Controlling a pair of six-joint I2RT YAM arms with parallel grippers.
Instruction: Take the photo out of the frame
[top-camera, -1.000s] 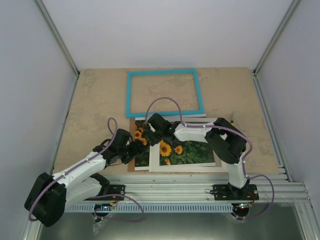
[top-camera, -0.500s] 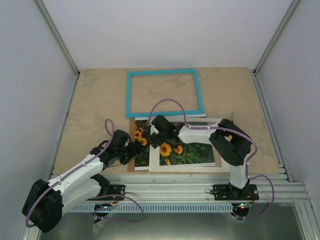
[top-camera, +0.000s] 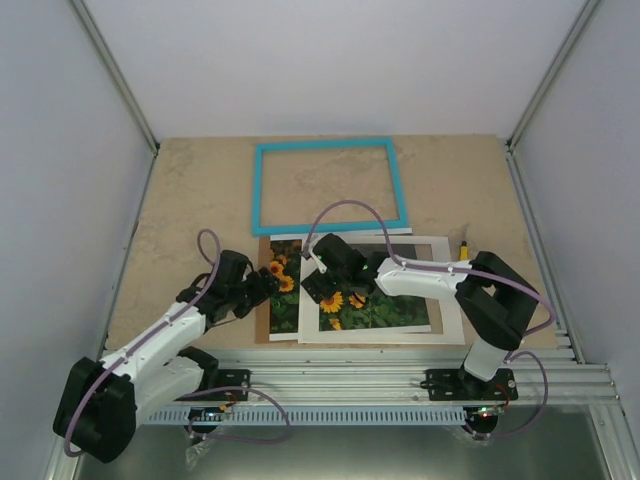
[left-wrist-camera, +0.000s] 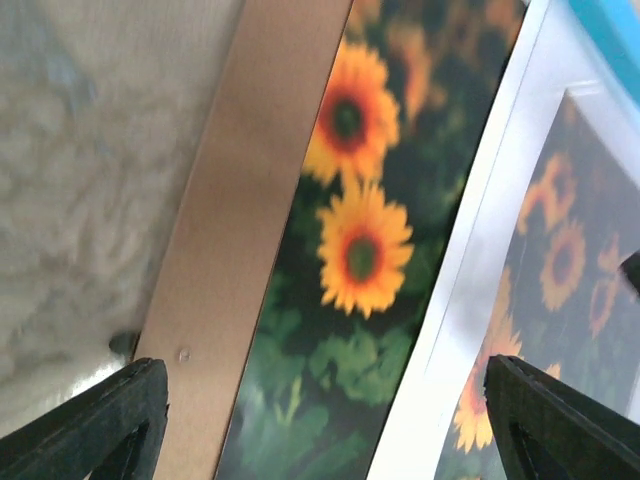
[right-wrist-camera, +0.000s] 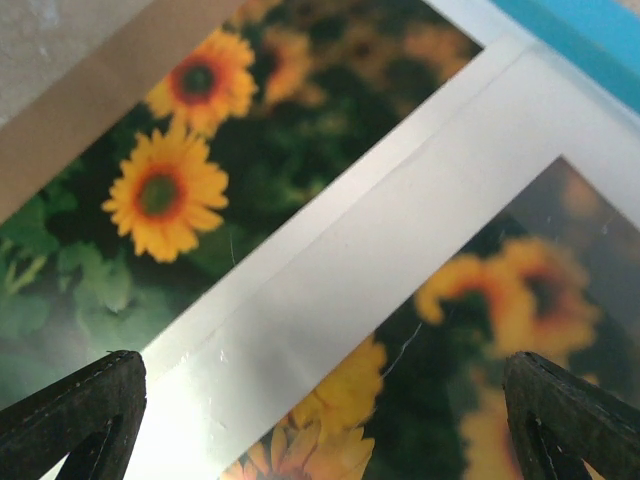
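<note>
The photo (left-wrist-camera: 350, 250) lies on the backing (left-wrist-camera: 240, 200) at 6 o'clock from the frame (top-camera: 325, 145), its 3 o'clock side seemingly under the mat (right-wrist-camera: 400, 250). Left gripper (top-camera: 262, 289), jaws apart, hangs over its 9 o'clock edge; right gripper (top-camera: 318, 286), jaws wide, over the mat's border.

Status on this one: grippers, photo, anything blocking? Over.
Left gripper and right gripper open, empty, above the photo. Photo outside the frame, on brown backing. White mat covers part of it.
</note>
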